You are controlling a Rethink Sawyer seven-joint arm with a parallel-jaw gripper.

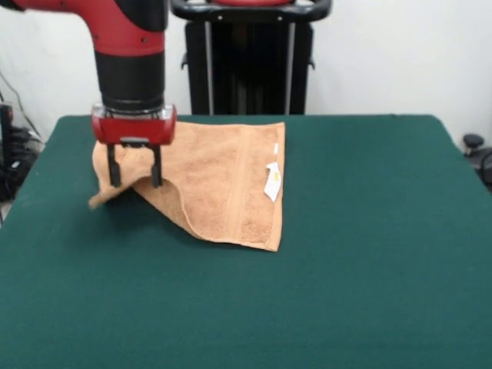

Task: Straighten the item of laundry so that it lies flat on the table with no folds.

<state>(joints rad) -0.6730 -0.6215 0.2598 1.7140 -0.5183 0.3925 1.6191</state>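
Observation:
The orange-tan towel (223,173) lies on the far left part of the dark green table (346,277). Its right part lies flat, with a woven band and a white care tag (272,181) at the right edge. Its near left part is folded over, and a flap (108,196) juts out to the left. My gripper (134,178) hangs straight down over this fold. It is open, with its two black fingers (114,171) set wide apart and their tips in the air above the fold. Nothing shows held between them.
The robot's black pedestal (246,61) stands behind the table's far edge. Cables and dark gear (11,161) sit beyond the left edge, and a small black object (473,142) sits beyond the right edge. Green cloth extends in front of and to the right of the towel.

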